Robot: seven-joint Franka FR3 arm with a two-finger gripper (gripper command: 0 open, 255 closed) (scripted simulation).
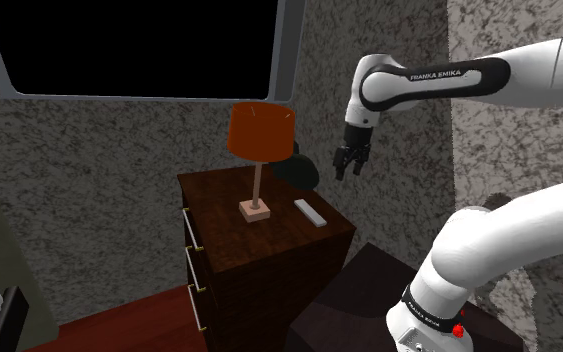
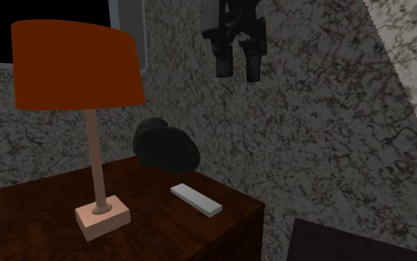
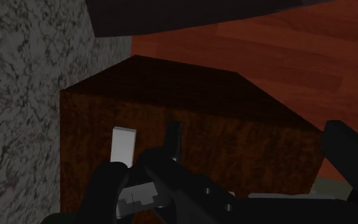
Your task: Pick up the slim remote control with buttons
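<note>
Though dim, speckled wall (image 1: 89, 150) behind nightstand (image 1: 269, 240), remote (image 1: 310, 212) atop.

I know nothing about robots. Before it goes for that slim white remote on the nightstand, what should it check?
1. Gripper open and empty: ok.
2. Remote lying flat, uncovered on the nightstand: ok.
3. Gripper down at the remote: not ok, it hangs high above.
4. Lamp apart from the remote: ok.
5. Gripper lined up across the remote's width: cannot tell.
</note>
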